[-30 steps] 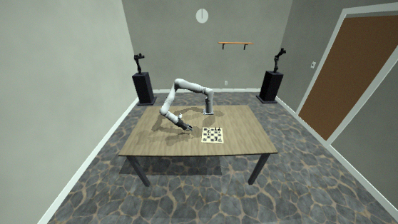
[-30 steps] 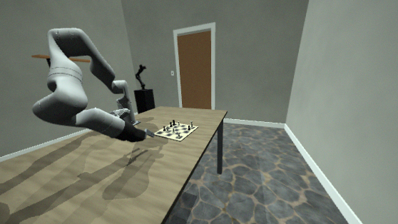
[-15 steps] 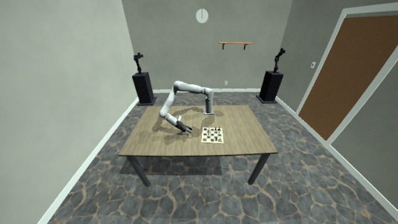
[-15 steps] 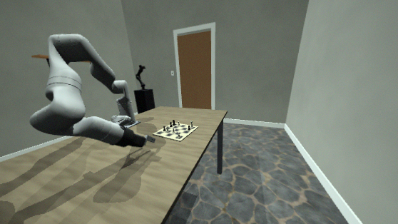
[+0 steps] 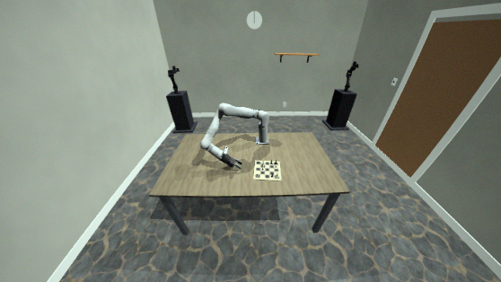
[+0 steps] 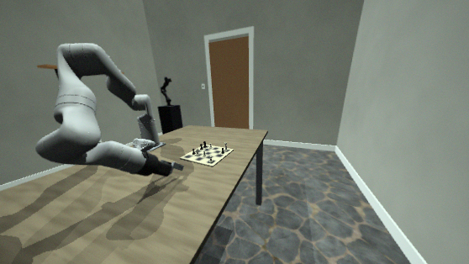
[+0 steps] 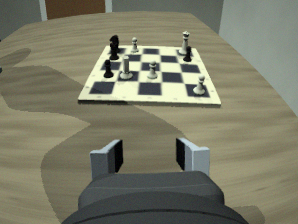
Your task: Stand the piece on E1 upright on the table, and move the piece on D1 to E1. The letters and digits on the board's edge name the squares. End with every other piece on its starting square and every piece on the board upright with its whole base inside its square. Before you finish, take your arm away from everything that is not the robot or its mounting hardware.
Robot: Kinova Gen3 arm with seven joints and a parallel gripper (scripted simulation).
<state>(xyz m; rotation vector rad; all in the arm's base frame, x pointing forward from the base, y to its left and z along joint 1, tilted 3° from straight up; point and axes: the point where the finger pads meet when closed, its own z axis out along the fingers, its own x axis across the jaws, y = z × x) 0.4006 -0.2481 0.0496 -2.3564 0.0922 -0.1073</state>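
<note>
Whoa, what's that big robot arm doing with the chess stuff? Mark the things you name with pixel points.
The gripper (image 5: 239,164) (image 6: 178,166) (image 7: 149,150) isn't holding anything right now. It's open, just off the edge of a small chessboard (image 5: 268,180) (image 6: 197,162) (image 7: 120,99), pointing toward it. Black and white pieces stand on the board. The arm (image 5: 213,130) (image 6: 80,130) is meant to take one piece off and put another in its place, but no piece stands on the table beside the board yet.
</note>
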